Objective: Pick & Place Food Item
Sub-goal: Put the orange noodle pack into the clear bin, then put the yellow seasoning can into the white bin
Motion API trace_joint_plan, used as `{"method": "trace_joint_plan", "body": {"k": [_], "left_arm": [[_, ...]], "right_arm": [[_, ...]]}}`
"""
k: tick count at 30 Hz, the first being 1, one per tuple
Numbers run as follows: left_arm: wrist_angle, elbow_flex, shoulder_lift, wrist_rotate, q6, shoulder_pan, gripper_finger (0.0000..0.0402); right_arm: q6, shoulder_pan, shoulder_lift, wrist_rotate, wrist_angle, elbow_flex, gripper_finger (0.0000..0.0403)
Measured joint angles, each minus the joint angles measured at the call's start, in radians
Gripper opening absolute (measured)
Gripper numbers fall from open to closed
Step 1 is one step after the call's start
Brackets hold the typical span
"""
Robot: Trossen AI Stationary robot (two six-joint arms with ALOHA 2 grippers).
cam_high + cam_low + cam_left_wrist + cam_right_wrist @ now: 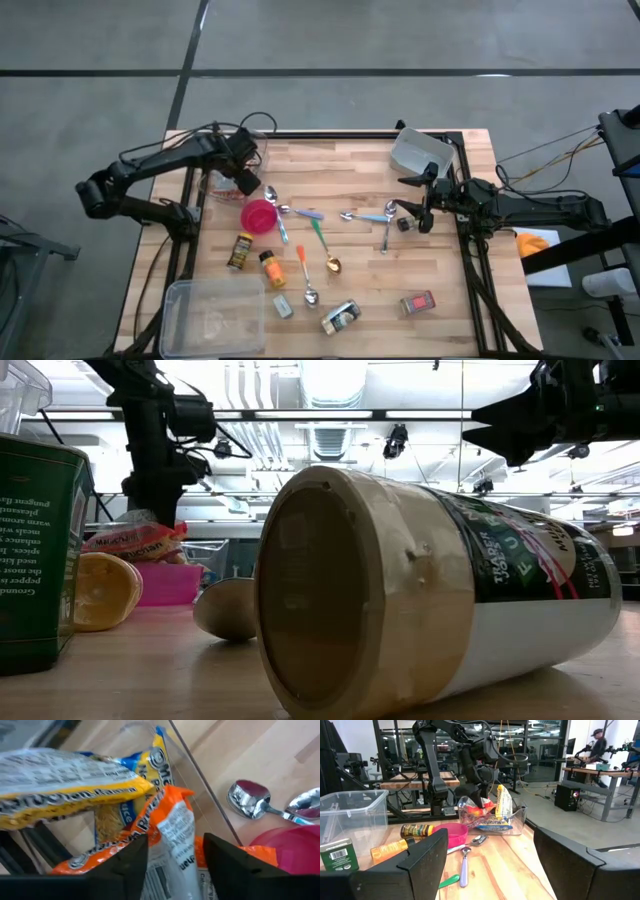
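Where parted, left tool (175, 857) astride orange packet (172, 827).

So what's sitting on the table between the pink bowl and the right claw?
Spoons: in the high view, several spoons lie between the pink bowl and the right gripper.

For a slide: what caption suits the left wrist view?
Left gripper over orange packet in clear bin.
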Motion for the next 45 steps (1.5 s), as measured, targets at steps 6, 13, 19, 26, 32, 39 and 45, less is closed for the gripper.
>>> {"method": "trace_joint_plan", "body": {"k": [6, 13, 19, 26, 32, 39, 45], "left_arm": [[-0.004, 0.027, -0.053, 0.000, 0.002, 0.000, 0.0258], [-0.004, 0.045, -0.140, 0.001, -0.003, 0.000, 0.0316], [0.018, 0.095, -0.204, 0.024, -0.003, -0.001, 0.0338], [0.062, 0.144, -0.238, 0.085, -0.006, -0.002, 0.0339], [0.065, 0.145, -0.259, 0.114, -0.019, -0.002, 0.0339], [0.102, 0.145, -0.270, 0.121, -0.144, -0.002, 0.0339], [0.095, 0.144, -0.270, 0.135, -0.267, -0.004, 0.0339]], "right_arm": [[0.000, 0.000, 0.000, 0.000, 0.000, 0.000, 0.0290], [0.000, 0.000, 0.000, 0.000, 0.000, 0.000, 0.0290], [0.000, 0.000, 0.000, 0.000, 0.000, 0.000, 0.0290], [0.000, 0.000, 0.000, 0.000, 0.000, 0.000, 0.0290], [0.000, 0.000, 0.000, 0.000, 0.000, 0.000, 0.0290], [0.000, 0.000, 0.000, 0.000, 0.000, 0.000, 0.0290], [0.000, 0.000, 0.000, 0.000, 0.000, 0.000, 0.0290]]}}
